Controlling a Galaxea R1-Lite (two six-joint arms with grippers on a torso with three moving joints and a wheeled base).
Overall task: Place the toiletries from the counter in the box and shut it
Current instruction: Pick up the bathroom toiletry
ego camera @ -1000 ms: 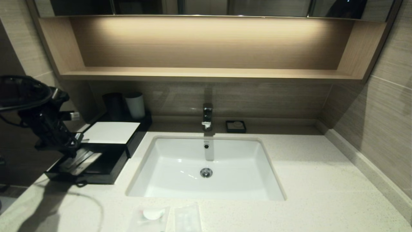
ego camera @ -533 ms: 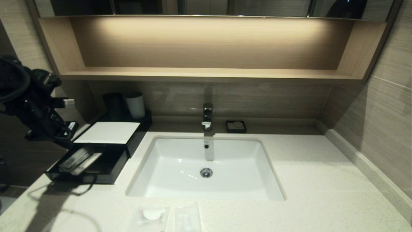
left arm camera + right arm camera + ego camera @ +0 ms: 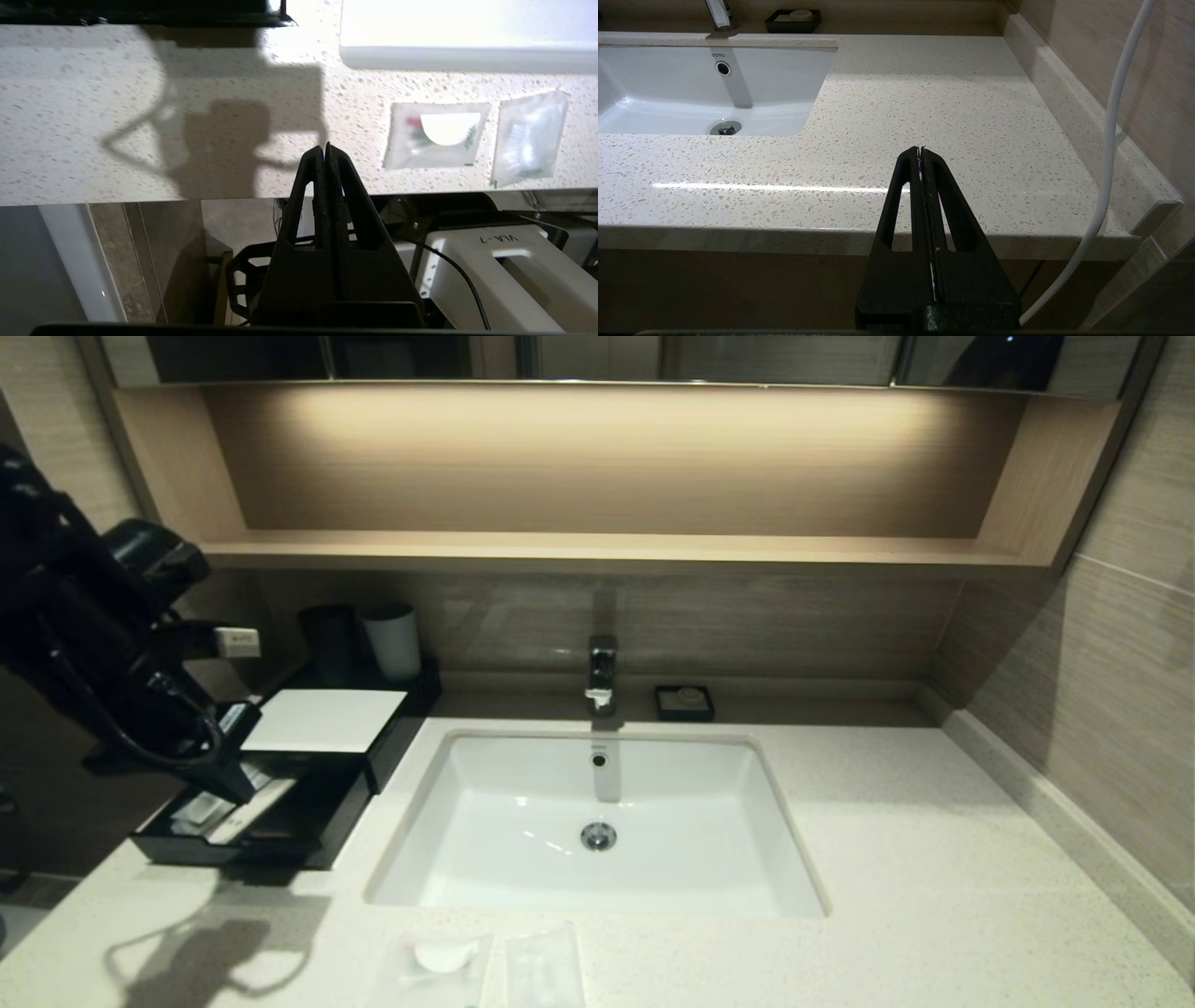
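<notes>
Head view: the left gripper hangs over the box's pulled-out drawer, where one long packet seems to lie, probably dropped there.

Left wrist view: its fingers are pressed together, empty; the disc packet and small packet wait on the counter.

Right wrist view: the right gripper is parked at the counter's edge, clamped empty.

Readable marks, 2 only:
- "TOTO", small grey lettering on the inner back wall of the white sink basin, just above the round overflow hole
- "VLA-7", printed on a white robot housing below the counter edge, seen upside down in the left wrist view

Packet print on the counter too small to read
</notes>
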